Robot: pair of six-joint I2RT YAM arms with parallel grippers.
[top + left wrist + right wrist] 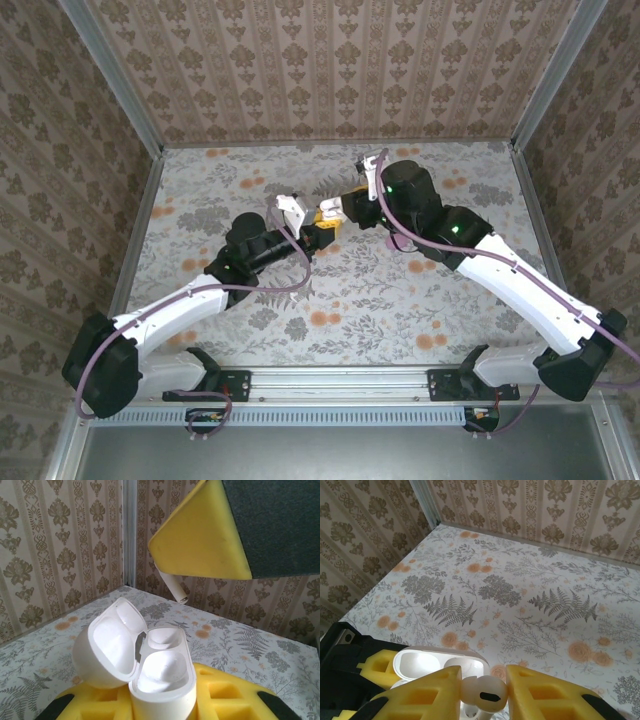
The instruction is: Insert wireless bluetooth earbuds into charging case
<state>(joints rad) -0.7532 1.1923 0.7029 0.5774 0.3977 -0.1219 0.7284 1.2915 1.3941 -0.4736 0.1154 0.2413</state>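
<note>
- A white charging case [162, 680] is shown clamped between the yellow foam pads [225, 700] of the left gripper [165, 702]. It is held clear of the floral table [520, 590], near the middle and slightly toward the far side.
- The lid [107, 650] is swung open to the left, and two pale wells are exposed inside. No earbud is seated in either well.
- A white earbud [482, 692] is pinched at its bulb between the two yellow pads of the right gripper [482, 700], just above and beside the open case. In the left wrist view its stem is seen pointing down toward the wells.
- The earbud is judged to be very light, rigid, glossy and slippery. A firm pinch on the bulb with the stem left free is considered the best hold, since the stem must enter the well first.
- The case is judged light, hard-shelled and smooth. It is best gripped low on the base, so that the hinge and lid are left free. The lid hinge is probably the weakest part.
- No brand, label or writing can be read on the case, the earbud or the grippers.
</note>
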